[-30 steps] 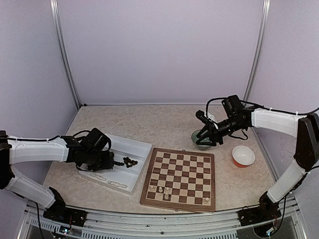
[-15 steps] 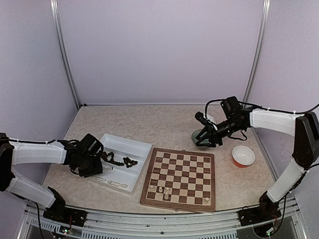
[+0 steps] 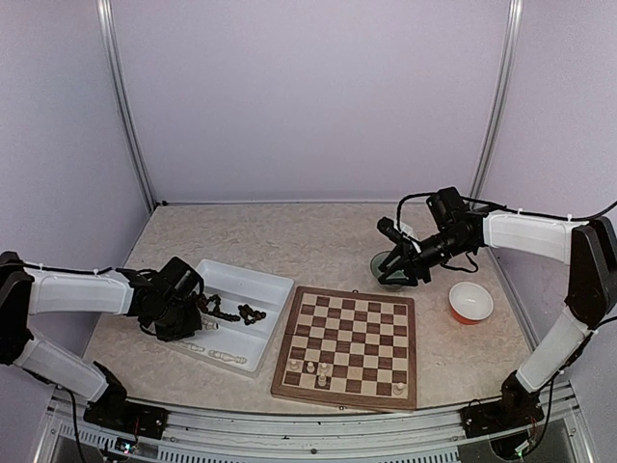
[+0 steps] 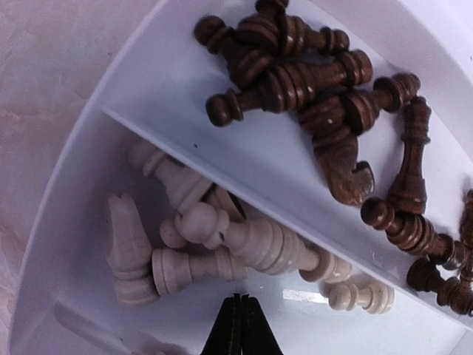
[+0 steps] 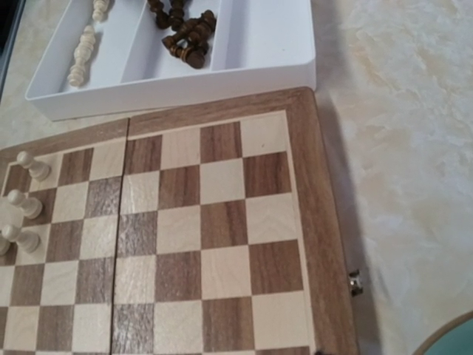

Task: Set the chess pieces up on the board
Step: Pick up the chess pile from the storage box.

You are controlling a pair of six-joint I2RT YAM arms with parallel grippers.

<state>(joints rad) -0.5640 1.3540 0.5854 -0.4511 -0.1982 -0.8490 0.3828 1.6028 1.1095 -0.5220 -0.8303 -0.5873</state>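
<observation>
1. Top external view shows the board (image 3: pixel 347 345) lying flat on the counter (image 3: pixel 289 236), close to the front edge and between the two arms.
2. A few cream pieces (image 3: pixel 309 367) stand upright on the board near its front left corner. One more stands alone near the front right corner.
3. A white tray (image 3: pixel 278 287) lies just beside the left side of the board. I cannot tell whether the two touch.
4. Left wrist view shows a divider wall (image 4: pixel 222 159) inside the tray. The dark pieces (image 4: pixel 310 81) lie in a heap on the far side of it, and more cream pieces lie on their sides in the nearer compartment.
5. The left pincer (image 4: pixel 238 325) is low over this cream compartment. Its two fingers are pressed together and nothing is between them.
6. The right pincer (image 3: pixel 395 274) hangs over a green bowl (image 3: pixel 378 264), which stands behind the far right corner of the board. Its fingers are partly open.
7. Right wrist view looks down on one corner of the board, with a metal clasp (image 5: pixel 355 282) on the rim and three cream pieces at the left edge of the picture.
8. An orange bowl (image 3: pixel 470 302) stands on the counter to the right of the board, apart from it.
</observation>
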